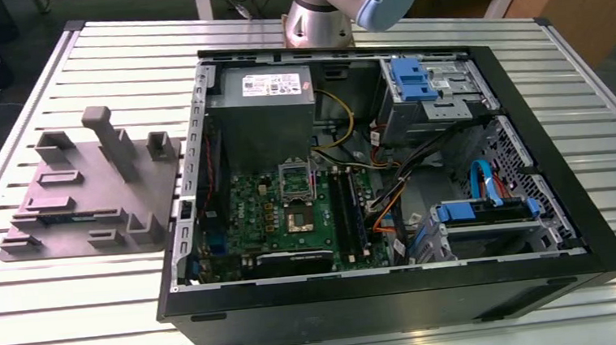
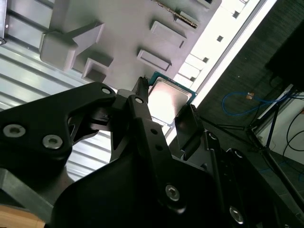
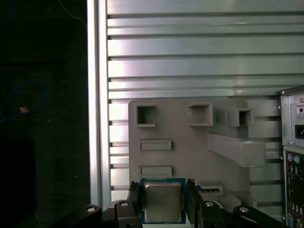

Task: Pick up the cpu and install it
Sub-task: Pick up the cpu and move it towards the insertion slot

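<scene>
First wrist view: gripper [image 3: 163, 189] pinched narrow on the chip [image 3: 163, 203], one finger against each opposite edge, metal top showing. Chip hangs above the grey tray [image 3: 190, 152] (clear of its slots, I judge). Keep it level; light squeeze, edges only, no twist.

Found even, diffuse overhead light in the exterior view, with a soft sheen along the table [image 1: 83, 66] slats and only faint shadows beside the grey fixture [image 1: 82, 196]. Noted deeper shade inside the computer case [image 1: 404, 300]. Recorded hard glare on the cpu [image 2: 168, 97] top in the second wrist view, washing out its surface, with blown-white slats behind. Logged the gripper [image 2: 166, 99] as a near-black silhouette, soft close to the lens. Saw bright banded reflections on the slats in the first wrist view, floor [image 3: 42, 142] almost black.
</scene>
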### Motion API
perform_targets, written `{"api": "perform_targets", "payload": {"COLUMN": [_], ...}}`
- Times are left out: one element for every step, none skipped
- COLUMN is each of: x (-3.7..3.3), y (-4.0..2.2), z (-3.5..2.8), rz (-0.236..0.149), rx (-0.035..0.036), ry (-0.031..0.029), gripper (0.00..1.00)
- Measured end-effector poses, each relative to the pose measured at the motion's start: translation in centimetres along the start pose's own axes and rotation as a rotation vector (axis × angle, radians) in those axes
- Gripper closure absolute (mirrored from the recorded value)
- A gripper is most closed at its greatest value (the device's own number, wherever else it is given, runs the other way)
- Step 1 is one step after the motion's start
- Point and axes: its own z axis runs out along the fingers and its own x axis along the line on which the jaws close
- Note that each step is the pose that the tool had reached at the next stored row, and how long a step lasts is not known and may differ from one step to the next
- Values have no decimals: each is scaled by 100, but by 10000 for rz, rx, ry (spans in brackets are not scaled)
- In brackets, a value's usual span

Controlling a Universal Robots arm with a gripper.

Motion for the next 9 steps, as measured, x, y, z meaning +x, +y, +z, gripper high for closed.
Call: {"api": "perform_targets", "payload": {"x": [0, 0, 0, 0, 0, 0, 0, 0, 0], "y": [0, 1, 1, 0, 1, 1, 1, 1, 1], "z": [-3, -5, -8, -11, -14, -15, -16, -16, -17], "rz": [0, 0, 0, 0, 0, 0, 0, 0, 0], "rx": [-1, -1, 0, 0, 0, 0, -1, -1, 0], "ry": [-1, -1, 0, 1, 0, 0, 0, 0, 0], "gripper": [53, 53, 53, 53, 53, 53, 53, 53, 53]}}
